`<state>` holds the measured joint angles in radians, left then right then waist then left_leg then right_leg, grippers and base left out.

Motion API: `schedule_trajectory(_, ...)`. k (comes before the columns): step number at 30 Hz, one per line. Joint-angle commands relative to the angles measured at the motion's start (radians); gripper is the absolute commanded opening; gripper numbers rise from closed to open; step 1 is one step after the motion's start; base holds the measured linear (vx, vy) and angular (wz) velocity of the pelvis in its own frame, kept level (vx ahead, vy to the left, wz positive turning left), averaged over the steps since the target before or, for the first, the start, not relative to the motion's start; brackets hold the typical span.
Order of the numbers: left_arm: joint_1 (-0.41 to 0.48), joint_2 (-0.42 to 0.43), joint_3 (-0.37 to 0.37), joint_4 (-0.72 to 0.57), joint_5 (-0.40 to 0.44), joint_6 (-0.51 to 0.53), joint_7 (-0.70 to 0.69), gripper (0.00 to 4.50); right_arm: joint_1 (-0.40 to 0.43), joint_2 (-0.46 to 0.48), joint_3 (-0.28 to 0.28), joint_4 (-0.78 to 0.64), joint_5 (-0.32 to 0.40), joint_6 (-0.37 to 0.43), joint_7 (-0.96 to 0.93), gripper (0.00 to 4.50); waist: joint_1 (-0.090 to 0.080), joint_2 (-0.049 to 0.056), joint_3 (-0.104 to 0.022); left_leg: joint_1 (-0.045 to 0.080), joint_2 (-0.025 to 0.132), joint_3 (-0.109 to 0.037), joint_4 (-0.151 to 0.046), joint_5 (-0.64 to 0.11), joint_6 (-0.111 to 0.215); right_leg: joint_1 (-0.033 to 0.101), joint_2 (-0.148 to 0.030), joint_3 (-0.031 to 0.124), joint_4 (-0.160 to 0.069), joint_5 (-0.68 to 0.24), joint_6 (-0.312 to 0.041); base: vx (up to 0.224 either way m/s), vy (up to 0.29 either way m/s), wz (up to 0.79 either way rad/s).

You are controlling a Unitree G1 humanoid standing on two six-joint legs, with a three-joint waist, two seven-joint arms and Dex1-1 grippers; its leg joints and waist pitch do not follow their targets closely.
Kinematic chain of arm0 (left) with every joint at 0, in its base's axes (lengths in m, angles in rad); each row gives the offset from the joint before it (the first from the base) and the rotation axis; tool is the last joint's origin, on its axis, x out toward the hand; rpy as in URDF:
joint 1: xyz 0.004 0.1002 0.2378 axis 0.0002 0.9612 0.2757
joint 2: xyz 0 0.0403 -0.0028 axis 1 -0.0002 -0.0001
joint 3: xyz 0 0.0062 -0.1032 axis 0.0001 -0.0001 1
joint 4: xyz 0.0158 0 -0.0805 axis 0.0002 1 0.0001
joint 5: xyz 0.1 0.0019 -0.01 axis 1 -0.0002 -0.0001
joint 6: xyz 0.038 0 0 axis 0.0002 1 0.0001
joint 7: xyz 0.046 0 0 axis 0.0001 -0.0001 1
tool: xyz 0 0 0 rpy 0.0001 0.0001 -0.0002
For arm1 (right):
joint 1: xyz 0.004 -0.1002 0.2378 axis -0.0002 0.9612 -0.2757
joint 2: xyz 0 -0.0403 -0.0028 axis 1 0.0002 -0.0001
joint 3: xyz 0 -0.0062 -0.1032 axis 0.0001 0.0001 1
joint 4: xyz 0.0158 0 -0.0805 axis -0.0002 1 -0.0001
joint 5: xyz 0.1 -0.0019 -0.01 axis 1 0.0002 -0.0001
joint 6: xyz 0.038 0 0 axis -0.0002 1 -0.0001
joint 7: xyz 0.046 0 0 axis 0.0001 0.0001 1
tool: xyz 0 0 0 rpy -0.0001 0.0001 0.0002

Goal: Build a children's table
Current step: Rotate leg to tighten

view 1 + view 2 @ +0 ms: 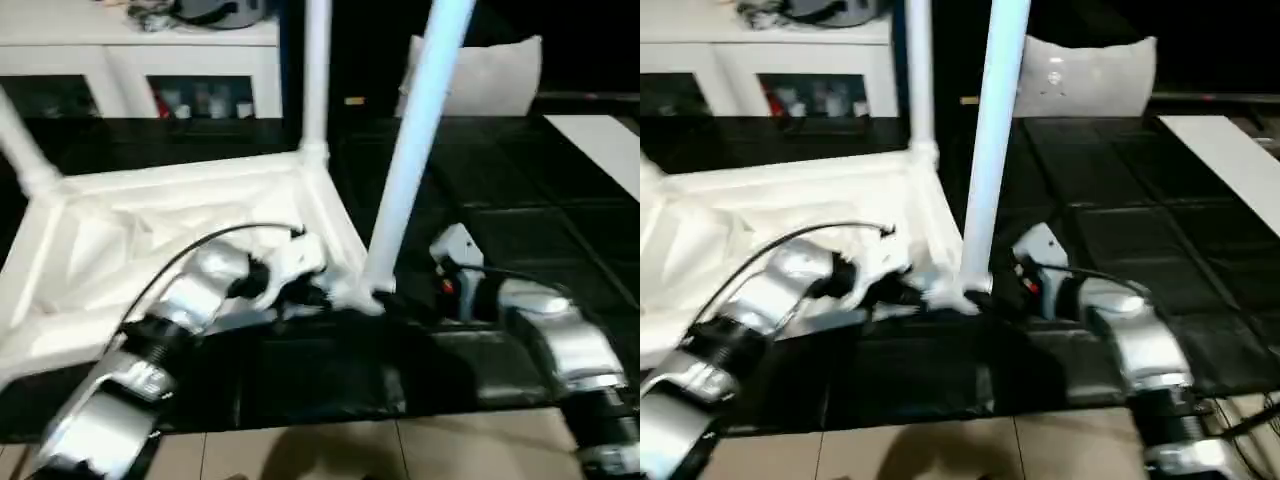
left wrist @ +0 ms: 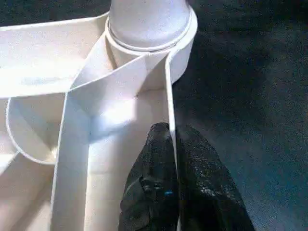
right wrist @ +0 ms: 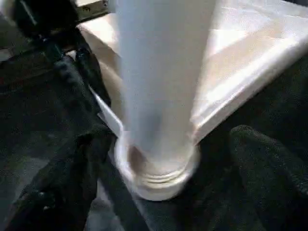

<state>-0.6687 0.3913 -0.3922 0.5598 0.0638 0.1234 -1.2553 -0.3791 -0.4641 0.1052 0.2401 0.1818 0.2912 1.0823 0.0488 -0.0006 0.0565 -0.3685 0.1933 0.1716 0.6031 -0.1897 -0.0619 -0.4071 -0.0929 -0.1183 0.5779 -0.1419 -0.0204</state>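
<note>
The all-white plastic children's table [image 1: 170,230] lies upside down on the black mat [image 1: 520,230], its ribbed underside facing up and its rectangular top flat against the mat. Three long tapered white legs show standing in corner sockets: one at the far corner [image 1: 316,70], one at the left edge [image 1: 25,150], and the nearest leg [image 1: 415,150] leaning slightly as it rises from the round socket at the near right corner [image 2: 149,29].

Behind the mat stands a white cabinet with glass doors [image 1: 140,70], and a white cushion [image 1: 490,75] sits farther right.

The left gripper [image 2: 174,144] reaches in from the left at that near corner, its two black fingers pinched tight on the thin upright rim of the tabletop, just beside the socket.

The right gripper [image 3: 163,159] sits on the other side of the same corner, its fingers spread wide with the nearest leg's flared base between them, neither finger touching it.
</note>
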Motion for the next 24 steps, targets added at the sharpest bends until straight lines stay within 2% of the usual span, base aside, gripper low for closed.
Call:
schedule_trajectory(1, -0.008, 0.008, -0.041, -0.063, -0.018, -0.046, -0.097, 0.00, -0.018, -0.013, 0.019, 0.007, 0.031, -0.019, 0.087, 4.30, 0.000, -0.004, -0.073, 0.014, 0.042, -0.005, -0.070, -0.205, 0.073, 0.058, -0.061, 0.057, -0.064, -0.309, -0.203, 0.000, 0.000, 0.00)
schedule_trajectory(5, -0.002, 0.034, -0.055, -0.079, -0.026, -0.062, -0.159, 0.00, -0.026, -0.031, 0.046, 0.021, 0.054, -0.010, 0.192, 4.14, 0.014, -0.004, -0.074, 0.016, 0.046, -0.004, -0.071, -0.200, 0.065, 0.058, -0.062, 0.058, -0.058, -0.292, -0.214, 0.000, 0.000, 0.00)
schedule_trajectory(11, 0.003, 0.050, -0.061, -0.086, -0.033, -0.087, -0.205, 0.00, -0.040, -0.029, 0.066, 0.035, 0.072, -0.007, 0.236, 3.48, 0.020, -0.009, -0.074, 0.014, 0.044, -0.004, -0.070, -0.193, 0.056, 0.059, -0.065, 0.059, -0.060, -0.324, -0.200, 0.000, 0.000, 0.00)
schedule_trajectory(14, 0.006, 0.052, -0.062, -0.095, -0.036, -0.088, -0.214, 0.00, -0.045, -0.024, 0.075, 0.040, 0.080, 0.000, 0.259, 3.32, 0.023, -0.008, -0.074, 0.015, 0.045, -0.004, -0.071, -0.189, 0.054, 0.058, -0.064, 0.058, -0.061, -0.333, -0.195, 0.000, 0.000, 0.00)
schedule_trajectory(15, 0.009, 0.054, -0.064, -0.103, -0.038, -0.087, -0.220, 0.00, -0.047, -0.024, 0.083, 0.043, 0.084, 0.000, 0.276, 3.11, 0.024, -0.008, -0.074, 0.015, 0.045, -0.004, -0.071, -0.191, 0.053, 0.058, -0.064, 0.058, -0.060, -0.335, -0.194, 0.000, 0.000, 0.00)
schedule_trajectory(18, 0.008, 0.054, -0.066, -0.104, -0.040, -0.088, -0.223, 0.00, -0.049, -0.024, 0.090, 0.046, 0.087, 0.006, 0.292, 3.00, 0.030, -0.008, -0.075, 0.016, 0.046, -0.003, -0.071, -0.185, 0.054, 0.057, -0.064, 0.059, -0.060, -0.327, -0.195, 0.000, 0.000, 0.00)
schedule_trajectory(21, 0.006, 0.053, -0.066, -0.097, -0.037, -0.096, -0.218, 0.00, -0.049, -0.029, 0.097, 0.044, 0.093, 0.022, 0.307, 2.62, 0.033, -0.007, -0.075, 0.016, 0.046, -0.003, -0.071, -0.183, 0.050, 0.057, -0.063, 0.059, -0.058, -0.320, -0.196, 0.000, 0.000, 0.00)
schedule_trajectory(24, 0.004, 0.053, -0.065, -0.091, -0.032, -0.099, -0.213, 0.00, -0.047, -0.030, 0.098, 0.039, 0.099, 0.034, 0.315, 2.61, 0.034, -0.009, -0.075, 0.015, 0.045, -0.003, -0.071, -0.186, 0.049, 0.059, -0.063, 0.058, -0.059, -0.326, -0.192, 0.000, 0.000, 0.00)
